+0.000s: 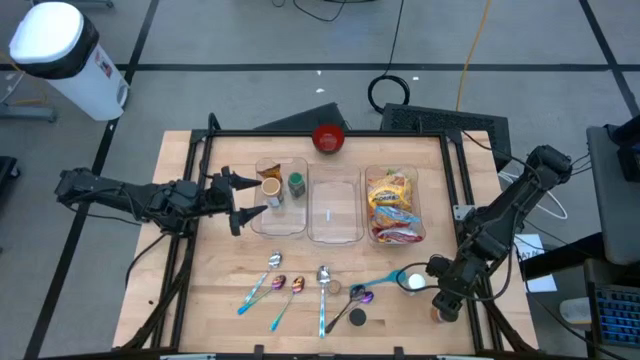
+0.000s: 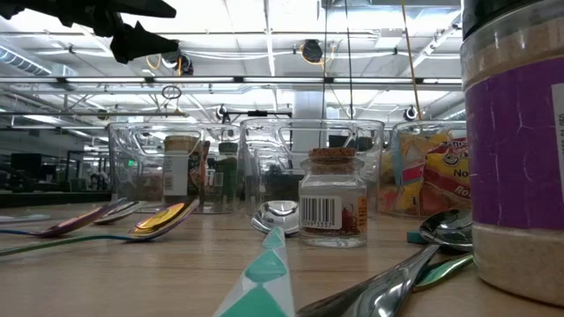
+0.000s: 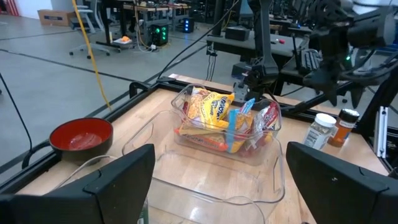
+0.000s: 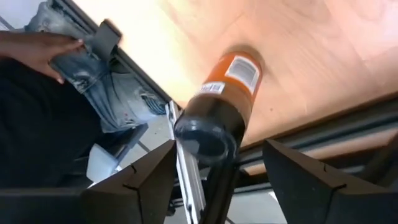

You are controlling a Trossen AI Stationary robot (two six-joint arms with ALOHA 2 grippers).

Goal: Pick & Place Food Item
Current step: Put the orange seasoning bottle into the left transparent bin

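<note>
At lower right of the high view, the right gripper [image 1: 447,303] hangs over the orange-labelled bottle [image 4: 225,99] (jaws apart either side, not gripping). This looks like the pick; next it must close. The left gripper [image 1: 245,197] waits wide open beside the left bin [image 1: 283,223].

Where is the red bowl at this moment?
In the high view, the red bowl stands at the table's far edge, near the middle, just behind the clear bins and apart from them.
</note>
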